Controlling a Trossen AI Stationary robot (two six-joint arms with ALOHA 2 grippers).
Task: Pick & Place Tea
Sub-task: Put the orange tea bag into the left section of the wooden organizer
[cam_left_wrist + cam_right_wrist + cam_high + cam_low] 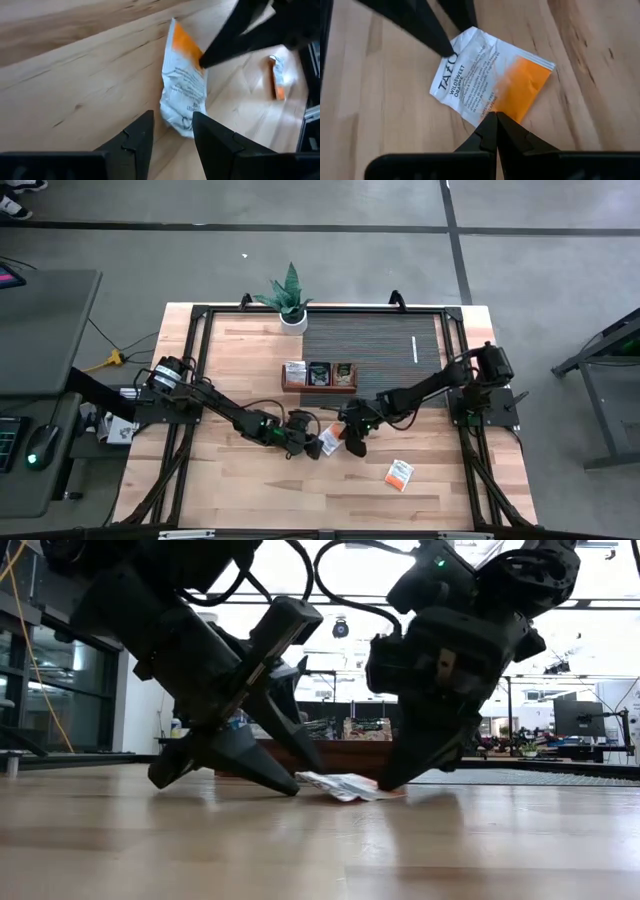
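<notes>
A white-and-orange tea sachet [487, 82] lies crumpled on the wooden table near its middle, also seen in the high view [329, 442]. My left gripper [172, 116] is open and slants down at the sachet's white end, one finger beside that end, the other on bare wood. My right gripper [495, 117] is shut, and its tips are on the sachet's opposite side. A second tea sachet [399, 474] lies flat toward the near right. My left gripper touches the sachet's white end [451, 56] with the tip of one finger [442, 45], slanting down from the table's left. Its other finger stands apart from the sachet. My right gripper presses its shut fingertips [390, 778] down on the sachet's long edge [492, 109], where white meets orange. It slants down from the table's right, and the sachet stays on the wood.
A brown wooden tray [319, 386] with sachets standing in its compartments sits just beyond the grippers. Behind it are a dark striped mat [380, 345] and a potted plant [289, 300]. Bare wood stretches toward the near edge.
</notes>
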